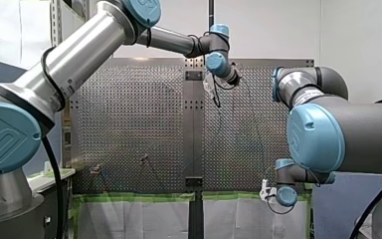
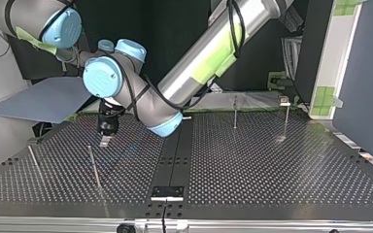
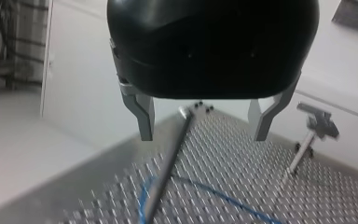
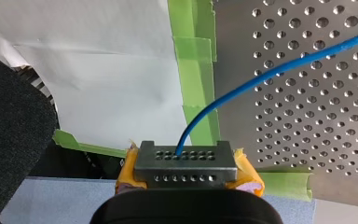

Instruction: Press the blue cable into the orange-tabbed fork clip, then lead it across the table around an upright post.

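Perforated desk (image 2: 272,165), green tape along its edge. Left pincer (image 3: 203,135): metal fingers spread wide, holding nothing, an upright post (image 3: 168,163) ahead of them. Right pincer (image 4: 185,161): yellow-padded, clamped on a metal block trailing the blue cable (image 4: 261,77) beside the taped edge. The cable runs out over the desk and curves close by the post's foot.

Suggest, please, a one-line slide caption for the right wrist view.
Right gripper holds a metal block trailing the blue cable, which arcs away over the green tape and the perforated table.

The cable (image 4: 261,77) is blue, the dotted table (image 4: 317,116) silver, its edge tape (image 4: 193,60) green.
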You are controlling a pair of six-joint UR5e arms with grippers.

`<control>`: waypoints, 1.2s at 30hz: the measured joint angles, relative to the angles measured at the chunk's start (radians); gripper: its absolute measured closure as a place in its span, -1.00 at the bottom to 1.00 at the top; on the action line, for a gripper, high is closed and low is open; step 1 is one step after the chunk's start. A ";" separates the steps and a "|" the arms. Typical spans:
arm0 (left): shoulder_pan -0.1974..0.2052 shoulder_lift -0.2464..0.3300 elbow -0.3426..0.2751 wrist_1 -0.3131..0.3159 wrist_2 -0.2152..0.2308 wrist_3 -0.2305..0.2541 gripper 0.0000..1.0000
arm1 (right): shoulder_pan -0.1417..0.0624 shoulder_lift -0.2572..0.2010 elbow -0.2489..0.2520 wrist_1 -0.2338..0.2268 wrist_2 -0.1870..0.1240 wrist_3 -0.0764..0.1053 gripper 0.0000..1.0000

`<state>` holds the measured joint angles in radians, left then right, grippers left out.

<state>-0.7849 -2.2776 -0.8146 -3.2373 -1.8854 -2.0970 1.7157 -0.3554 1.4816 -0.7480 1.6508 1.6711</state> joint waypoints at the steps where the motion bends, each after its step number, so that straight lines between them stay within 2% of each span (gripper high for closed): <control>1: 0.001 -0.006 0.002 -0.001 -0.007 -0.008 -1.00 | 0.000 0.000 0.000 0.000 0.000 0.001 1.00; 7: 0.010 -0.018 0.005 0.007 -0.062 -0.063 -1.00 | -0.001 0.000 0.000 0.001 0.000 0.008 1.00; 12: 0.012 -0.019 0.005 0.045 -0.110 -0.114 -1.00 | -0.001 0.000 0.000 0.001 -0.004 0.012 1.00; 17: 0.014 -0.024 0.005 0.083 -0.098 -0.161 -1.00 | -0.002 0.000 0.000 0.002 -0.008 0.017 1.00; 26: 0.018 -0.049 0.013 0.094 -0.073 -0.241 -1.00 | -0.003 0.000 0.000 0.002 -0.009 0.022 1.00; 31: 0.025 -0.088 0.039 0.095 -0.107 -0.250 -1.00 | -0.003 0.000 0.000 0.002 -0.013 0.025 1.00; 36: 0.037 -0.112 0.066 0.101 -0.144 -0.239 -1.00 | -0.001 0.000 0.000 0.002 -0.014 0.028 1.00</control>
<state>-0.7479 -2.3893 -0.7487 -3.1368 -2.0292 -2.3359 1.7143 -0.3553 1.4815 -0.7459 1.6371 1.6989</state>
